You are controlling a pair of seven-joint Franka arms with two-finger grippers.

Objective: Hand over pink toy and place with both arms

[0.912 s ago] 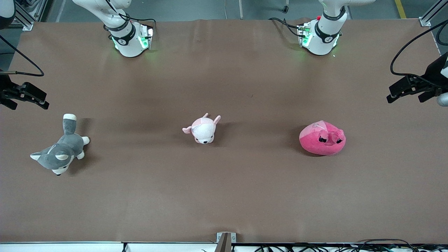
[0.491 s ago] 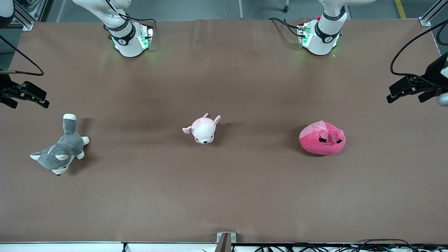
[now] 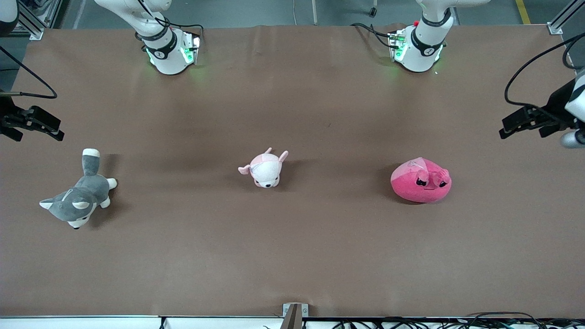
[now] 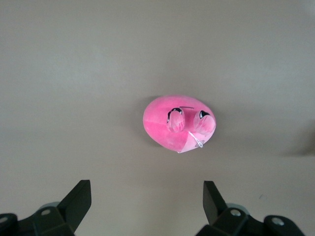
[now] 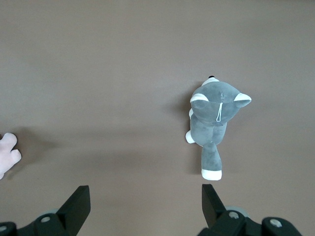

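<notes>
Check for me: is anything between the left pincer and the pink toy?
Nothing visible. The left pincer, open, hangs over the table's left-arm end; bare table separates it from the pink toy. The other plushes lie toward the right arm's end.

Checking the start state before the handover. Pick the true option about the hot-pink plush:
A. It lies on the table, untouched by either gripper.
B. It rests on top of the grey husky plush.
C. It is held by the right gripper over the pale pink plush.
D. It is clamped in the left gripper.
A. The pink toy lies on the brown table, with the left gripper open and apart from it and the right gripper open at the other end.
</notes>
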